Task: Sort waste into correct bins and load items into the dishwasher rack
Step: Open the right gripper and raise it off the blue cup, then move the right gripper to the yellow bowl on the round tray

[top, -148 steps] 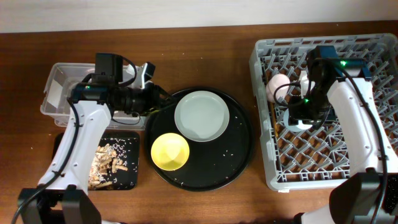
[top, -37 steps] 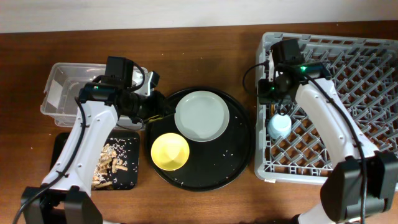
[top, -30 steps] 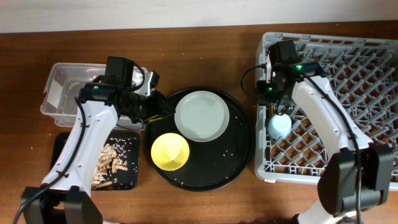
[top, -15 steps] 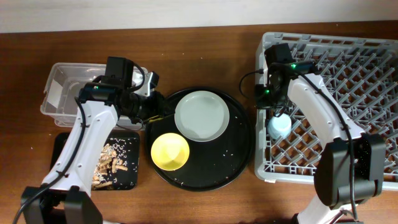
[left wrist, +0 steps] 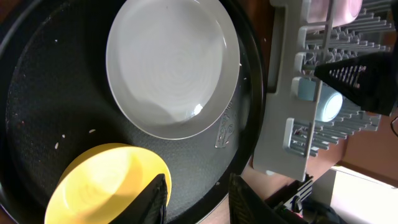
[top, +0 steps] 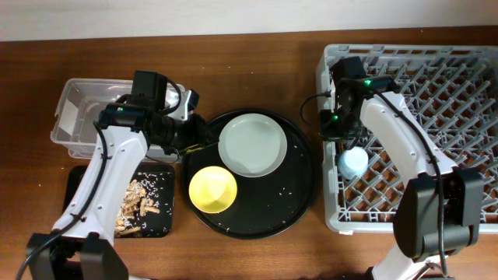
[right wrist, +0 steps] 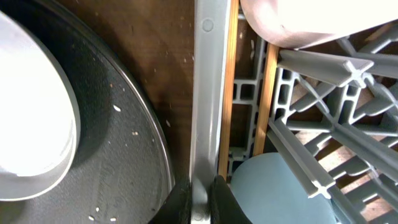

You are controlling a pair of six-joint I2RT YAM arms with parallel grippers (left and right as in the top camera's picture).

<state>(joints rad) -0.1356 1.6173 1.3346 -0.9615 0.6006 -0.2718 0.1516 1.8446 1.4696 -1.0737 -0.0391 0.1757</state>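
Right gripper (right wrist: 200, 190) closed on rack (right wrist: 207, 87).

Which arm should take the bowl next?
Left. The left gripper hangs open and empty right by the bowl. The right gripper is shut on the wall of the rack, farther off, so it would have to let go first.

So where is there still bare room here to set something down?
Bare wood runs along the back of the table, between the clear tub and the grey rack. The rack's far right shows only pegs. Crowded: the round black tray with plate and yellow bowl, and the rack's left edge, with the blue cup and right pincer.
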